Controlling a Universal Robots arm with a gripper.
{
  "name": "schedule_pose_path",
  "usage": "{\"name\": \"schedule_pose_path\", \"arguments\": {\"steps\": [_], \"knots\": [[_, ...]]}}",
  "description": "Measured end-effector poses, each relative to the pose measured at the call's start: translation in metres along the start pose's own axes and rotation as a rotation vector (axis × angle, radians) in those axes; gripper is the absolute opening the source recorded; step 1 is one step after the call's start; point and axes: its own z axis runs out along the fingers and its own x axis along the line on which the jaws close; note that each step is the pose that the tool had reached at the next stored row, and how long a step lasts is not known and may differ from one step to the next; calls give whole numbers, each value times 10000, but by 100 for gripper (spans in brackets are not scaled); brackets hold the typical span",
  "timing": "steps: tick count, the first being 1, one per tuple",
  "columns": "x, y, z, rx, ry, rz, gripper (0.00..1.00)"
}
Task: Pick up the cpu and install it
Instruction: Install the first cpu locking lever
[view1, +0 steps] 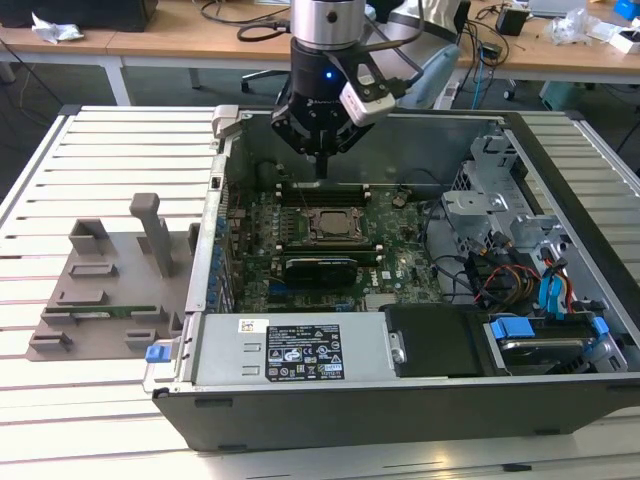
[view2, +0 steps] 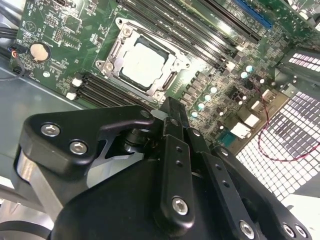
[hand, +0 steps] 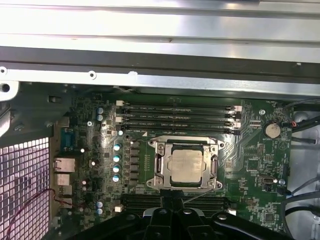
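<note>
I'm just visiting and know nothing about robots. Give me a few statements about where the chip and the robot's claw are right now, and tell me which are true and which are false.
1. The cpu lies in the socket on the green motherboard. True.
2. The gripper is carrying the cpu. False: its tip hangs bare above the board, and the chip sits in the socket.
3. The gripper hangs over the open computer case. True.
4. The grey holder stands inside the case. False: it stands on the slatted table, at the exterior view's left of the case.
5. A round silver battery sits on the motherboard. True.
</note>
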Motion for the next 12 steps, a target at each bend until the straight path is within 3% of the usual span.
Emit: {"name": "schedule_pose_path", "arguments": {"steps": [12], "knots": [[88, 2, 8, 0, 0, 0, 11]]}}
